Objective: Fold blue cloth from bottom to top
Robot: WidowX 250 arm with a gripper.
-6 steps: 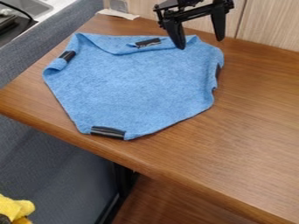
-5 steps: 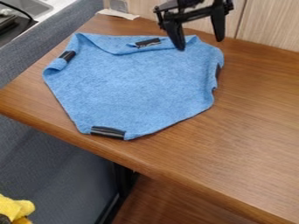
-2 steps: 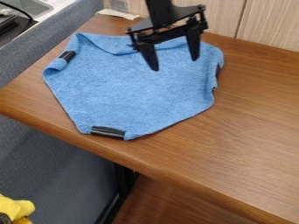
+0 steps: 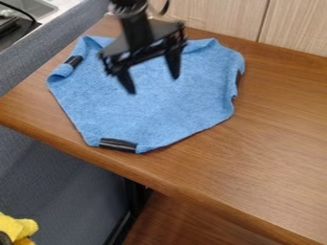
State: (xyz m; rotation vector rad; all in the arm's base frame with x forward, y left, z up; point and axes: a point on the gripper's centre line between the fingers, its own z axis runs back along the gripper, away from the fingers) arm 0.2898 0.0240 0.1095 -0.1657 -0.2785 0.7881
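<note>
Claw [image 4: 153,84], blk, 2 fingers: wide, tips pointing down, gap btwn them w/ only cloth surface seen thru it. Hangs over upper-middle pt of cloth; contact w/ cloth: none.

Cloth [image 4: 150,112], blue, qty 1: on table, under & around claw, mostly spread out. Far edge behind claw, partly hidden by it, turned over toward upper L. Corner to L of claw: rolled up. R edge, to R of claw: wavy.

Dark strips on cloth edges: 1 [image 4: 118,145] below claw, at near corner, close to table edge; 1 [image 4: 73,61] to L of claw, by rolled corner; 1 [image 4: 238,79] to R of claw, partly seen.

Table [image 4: 275,124], brown wood grain: beneath cloth, extends well R of claw & toward camera.

Wall panels [image 4: 223,16], light wood: behind claw.

Sink [image 4: 38,6], metal, pt only: far upper L of claw.

Yellow item [image 4: 18,227], w/ dark pt: well below & L of claw, off table.
</note>
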